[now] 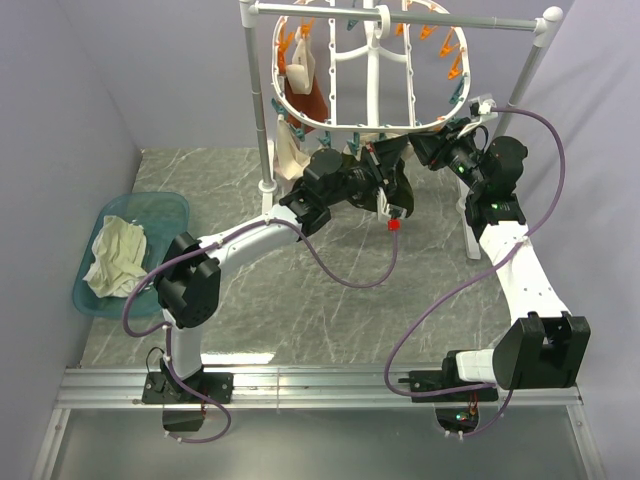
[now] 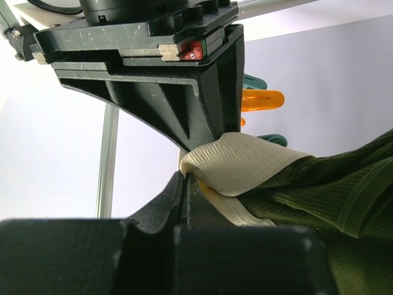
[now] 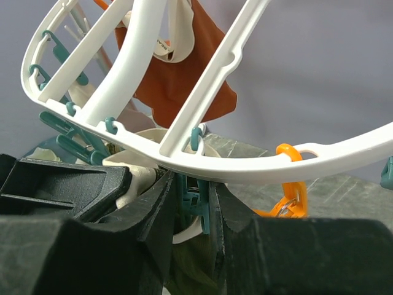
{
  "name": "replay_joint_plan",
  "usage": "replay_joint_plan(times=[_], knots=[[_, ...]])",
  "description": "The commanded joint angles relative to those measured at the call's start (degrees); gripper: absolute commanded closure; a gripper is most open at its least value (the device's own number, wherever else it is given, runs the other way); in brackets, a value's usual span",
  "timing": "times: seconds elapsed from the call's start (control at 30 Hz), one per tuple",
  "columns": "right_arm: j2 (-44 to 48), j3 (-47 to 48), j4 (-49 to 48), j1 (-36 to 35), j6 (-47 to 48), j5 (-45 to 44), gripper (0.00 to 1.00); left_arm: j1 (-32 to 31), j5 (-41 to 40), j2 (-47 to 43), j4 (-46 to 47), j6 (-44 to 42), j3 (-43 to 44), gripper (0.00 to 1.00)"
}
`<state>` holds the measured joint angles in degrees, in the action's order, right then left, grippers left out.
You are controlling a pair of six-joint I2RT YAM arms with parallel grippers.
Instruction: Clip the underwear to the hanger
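The white oval hanger [image 1: 372,128] hangs from a rail at the back, with orange and teal clothespins round its rim. The olive-green underwear [image 2: 331,184] is held up just under the near rim. My left gripper [image 2: 184,178] is shut on its beige waistband [image 2: 239,163]. In the right wrist view, my right gripper [image 3: 190,190] is shut on a teal clothespin [image 3: 198,200] that hangs from the hanger rim [image 3: 258,166]. Green cloth of the underwear [image 3: 190,264] shows below that pin, between the fingers. In the top view both grippers, left [image 1: 388,175] and right [image 1: 435,150], meet under the rim.
A rust-red garment [image 3: 178,86] and a pinkish-beige one [image 1: 292,155] hang on the hanger's left side. The white pole stand [image 1: 262,100] carries the rail. A teal basin [image 1: 165,200] with a cream cloth [image 1: 118,255] sits at the left. An orange clothespin [image 3: 288,184] hangs right of my right fingers.
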<state>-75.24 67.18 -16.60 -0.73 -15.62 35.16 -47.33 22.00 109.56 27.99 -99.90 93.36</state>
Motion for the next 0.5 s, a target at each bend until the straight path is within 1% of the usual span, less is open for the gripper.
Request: replay_joint_plan(times=[0.0,0.1,0.13,0.17,0.23,0.4,0.47], knots=[[-0.69,1.38,2.71,-0.50,-0.47,1.05,0.83,0.22,0.15,-1.19,1.63,0.23,0.77,1.00],[-0.78,1.73,2.80,-0.50,-0.91,1.23,0.75,0.40,0.15,-1.28,1.54,0.14,0.51,0.99],[-0.78,1.82,2.80,-0.50,-0.99,1.23,0.69,0.48,0.24,-1.19,1.37,0.05,0.68,1.00],[-0.87,1.99,2.98,-0.50,-1.17,1.23,0.67,0.49,0.15,-1.28,1.37,-0.03,0.68,1.00],[-0.96,2.17,3.07,-0.50,-1.26,1.23,0.60,0.49,0.24,-0.93,1.37,-0.03,0.94,1.00],[-0.87,2.17,3.15,-0.50,-1.43,1.32,0.53,0.75,0.06,-0.66,1.28,-0.21,1.38,0.99],[-0.78,2.26,3.24,-0.59,-1.43,1.49,0.52,0.75,0.06,-0.31,1.19,-0.21,1.73,1.00]])
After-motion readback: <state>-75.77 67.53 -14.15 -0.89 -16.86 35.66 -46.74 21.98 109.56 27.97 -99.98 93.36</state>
